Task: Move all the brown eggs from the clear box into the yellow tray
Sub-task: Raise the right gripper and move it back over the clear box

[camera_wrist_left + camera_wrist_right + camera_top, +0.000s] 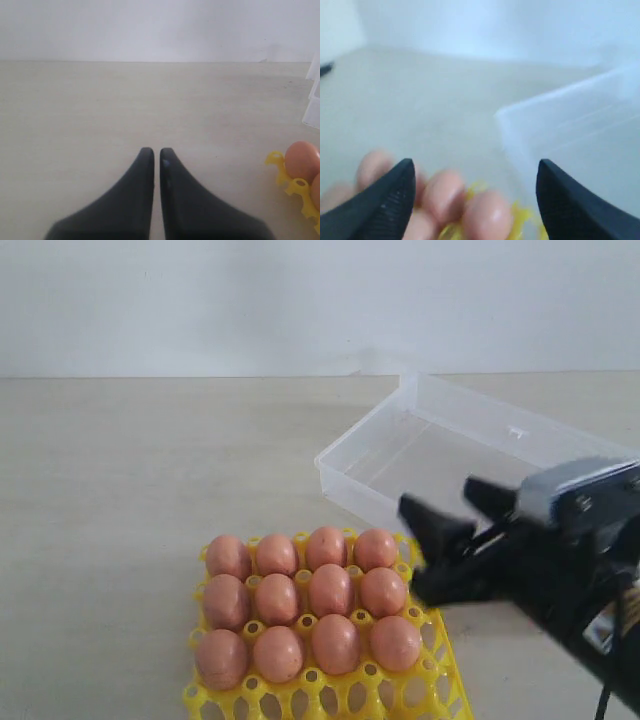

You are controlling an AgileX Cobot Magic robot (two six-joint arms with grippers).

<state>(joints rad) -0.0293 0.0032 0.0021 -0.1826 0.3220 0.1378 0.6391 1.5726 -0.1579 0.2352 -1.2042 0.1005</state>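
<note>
The brown eggs [305,605] sat in the yellow tray [447,685], in its cups, so none could roll. The clear box [352,478] near the tray was partly hidden behind the right gripper. Beside the tray, the right gripper [475,162] had its jaws apart and empty. The left gripper [152,150] had its jaws together.

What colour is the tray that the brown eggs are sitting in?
The tray is plain bright yellow, with no pattern. The exterior view shows it best.

The brown eggs [330,590] look smooth, the yellow tray [340,696] glossy plastic, the clear box [356,490] transparent plastic.
</note>
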